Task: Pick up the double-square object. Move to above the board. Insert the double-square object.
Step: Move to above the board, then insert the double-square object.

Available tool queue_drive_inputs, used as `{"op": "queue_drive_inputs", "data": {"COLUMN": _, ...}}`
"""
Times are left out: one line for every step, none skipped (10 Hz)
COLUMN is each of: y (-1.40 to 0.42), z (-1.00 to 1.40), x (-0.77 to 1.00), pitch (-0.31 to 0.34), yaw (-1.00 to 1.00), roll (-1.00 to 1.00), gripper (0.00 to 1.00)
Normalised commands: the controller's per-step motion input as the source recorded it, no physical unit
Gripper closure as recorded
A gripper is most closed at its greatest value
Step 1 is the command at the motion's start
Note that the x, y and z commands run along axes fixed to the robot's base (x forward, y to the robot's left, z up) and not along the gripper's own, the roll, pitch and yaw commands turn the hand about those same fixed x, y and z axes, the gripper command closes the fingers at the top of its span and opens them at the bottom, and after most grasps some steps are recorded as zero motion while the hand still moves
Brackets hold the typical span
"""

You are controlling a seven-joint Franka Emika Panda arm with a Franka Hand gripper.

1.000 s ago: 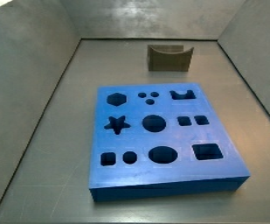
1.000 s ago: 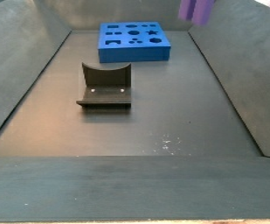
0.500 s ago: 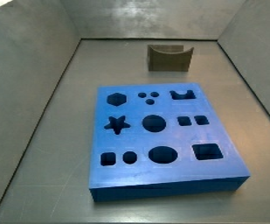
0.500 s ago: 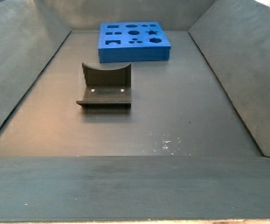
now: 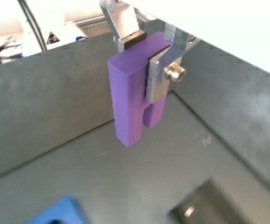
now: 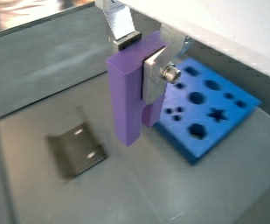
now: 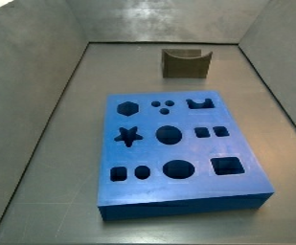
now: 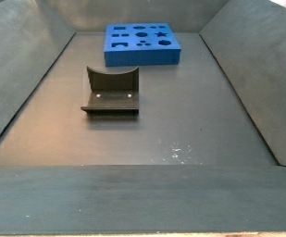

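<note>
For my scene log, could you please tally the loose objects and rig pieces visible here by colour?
Lavender: 1, the double-square object, clamped in the gripper in both wrist views, above the floor.
Blue: 1, the board.
Dark: 1, the fixture.
Total: 3.

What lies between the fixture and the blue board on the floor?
Nothing: in both side views the floor between the fixture and the board is bare. The gripper is outside those views.
</note>
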Motion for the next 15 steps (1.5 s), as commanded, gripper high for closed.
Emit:
{"op": "queue_drive_inputs", "data": {"y": -1.0, "z": -0.02, "x": 0.27, "pitch": 0.358, "yaw": -0.91, "roll": -0.1, "gripper": 1.0}}
{"op": "queue_drive_inputs", "data": {"y": -1.0, "z": -0.02, "x": 0.28, "pitch": 0.316, "yaw": -0.65, "roll": -0.08, "gripper": 1.0}}
{"op": "queue_drive_inputs", "data": {"y": -1.0, "z": -0.01, "x": 0.29, "pitch": 0.246, "yaw": -0.34, "roll": -0.06, "gripper": 1.0}}
{"op": "queue_drive_inputs", "data": {"y": -1.0, "z": 0.0, "x": 0.3, "pitch": 0.187, "yaw": -0.13, "roll": -0.04, "gripper": 1.0}}
{"op": "queue_drive_inputs", "data": {"y": -1.0, "z": 0.0, "x": 0.31, "pitch": 0.162, "yaw": -0.07, "roll": -0.03, "gripper": 1.0}}
{"op": "queue_drive_inputs", "data": {"y": -0.99, "z": 0.01, "x": 0.34, "pitch": 0.143, "yaw": -0.04, "roll": 0.0, "gripper": 1.0}}
{"op": "queue_drive_inputs", "data": {"y": -0.82, "z": 0.01, "x": 0.3, "pitch": 0.14, "yaw": -0.01, "roll": 0.01, "gripper": 1.0}}
{"op": "queue_drive_inputs", "data": {"y": -0.45, "z": 0.01, "x": 0.22, "pitch": 0.147, "yaw": -0.01, "roll": 0.05, "gripper": 1.0}}
{"op": "queue_drive_inputs", "data": {"y": -0.27, "z": 0.02, "x": 0.16, "pitch": 0.138, "yaw": 0.01, "roll": 0.06, "gripper": 1.0}}
{"op": "queue_drive_inputs", "data": {"y": -0.17, "z": 0.02, "x": 0.12, "pitch": 0.11, "yaw": 0.01, "roll": 0.07, "gripper": 1.0}}
{"op": "queue_drive_inputs", "data": {"y": -0.01, "z": 0.0, "x": 0.07, "pitch": 0.011, "yaw": -0.02, "roll": 0.0, "gripper": 1.0}}
{"op": "queue_drive_inputs", "data": {"y": -0.08, "z": 0.0, "x": 0.31, "pitch": 0.094, "yaw": -0.24, "roll": 0.04, "gripper": 1.0}}
{"op": "queue_drive_inputs", "data": {"y": -0.13, "z": 0.0, "x": 0.46, "pitch": 0.157, "yaw": -0.32, "roll": 0.05, "gripper": 1.0}}
{"op": "queue_drive_inputs", "data": {"y": -0.06, "z": 0.0, "x": 0.48, "pitch": 0.134, "yaw": -0.44, "roll": 0.06, "gripper": 1.0}}
{"op": "queue_drive_inputs", "data": {"y": -0.05, "z": 0.0, "x": 0.42, "pitch": 0.057, "yaw": -0.54, "roll": 0.01, "gripper": 1.0}}
